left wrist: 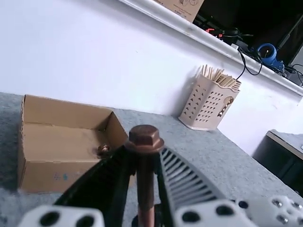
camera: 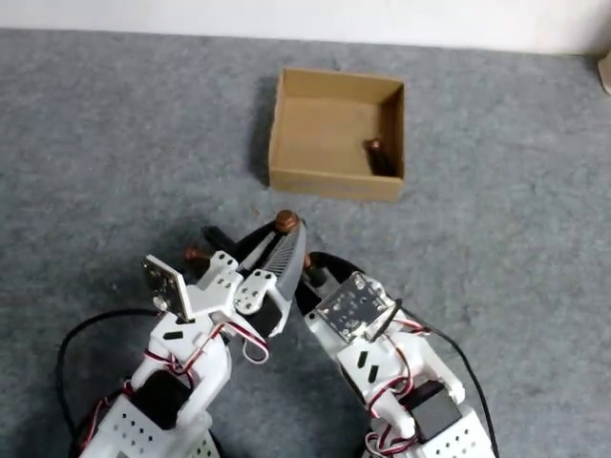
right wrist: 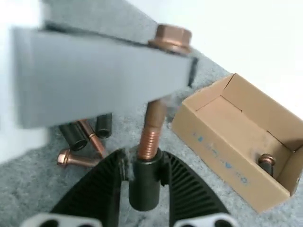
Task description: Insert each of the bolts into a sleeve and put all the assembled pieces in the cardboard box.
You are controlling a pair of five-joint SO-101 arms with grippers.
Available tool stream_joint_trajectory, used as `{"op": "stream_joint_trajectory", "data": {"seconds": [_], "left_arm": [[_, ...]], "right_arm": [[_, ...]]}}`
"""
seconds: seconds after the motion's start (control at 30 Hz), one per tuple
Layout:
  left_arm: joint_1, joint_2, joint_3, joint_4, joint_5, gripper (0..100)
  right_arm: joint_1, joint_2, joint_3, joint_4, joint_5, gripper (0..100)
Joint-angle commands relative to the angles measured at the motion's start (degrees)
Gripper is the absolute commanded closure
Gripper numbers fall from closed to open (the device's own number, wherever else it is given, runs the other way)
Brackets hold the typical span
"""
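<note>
A copper bolt [left wrist: 145, 161] stands upright with my left gripper [left wrist: 144, 158] shut on its shank; the hex head [camera: 284, 221] pokes out above the fingers. Right below it, my right gripper [right wrist: 144, 165] is shut on a black sleeve [right wrist: 144, 185], and the bolt's threaded end [right wrist: 149, 142] sits in the sleeve's mouth. The cardboard box [camera: 334, 181] lies beyond both grippers, with one assembled piece [camera: 380, 156] in its right corner. A loose bolt [right wrist: 75, 158] and black sleeves [right wrist: 75, 135] lie on the carpet beside the grippers.
Grey carpet covers the table. A loose bolt [camera: 196, 255] and a sleeve [camera: 212, 236] rest just left of the left gripper [camera: 284, 240]. A beige holder of wooden sticks [left wrist: 210, 101] stands by the white wall, far to the right of the box [left wrist: 28, 142].
</note>
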Motion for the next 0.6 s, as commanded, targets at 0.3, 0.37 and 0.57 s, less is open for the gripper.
{"op": "stream_joint_trajectory", "data": {"seconds": [0.3,0.37,0.57], "left_arm": [[2.86,-0.13,1.19,0.79,0.00,99],[1.71,-0.13,1.01,0.79,0.09,98],[0.31,0.31,-1.45,7.30,-2.81,69]], "right_arm": [[4.09,-0.75,-2.51,-9.63,-5.45,99.5],[4.09,-0.75,-2.42,-9.54,-5.45,99.5],[4.09,-0.75,0.48,-9.45,-5.36,99.5]]}}
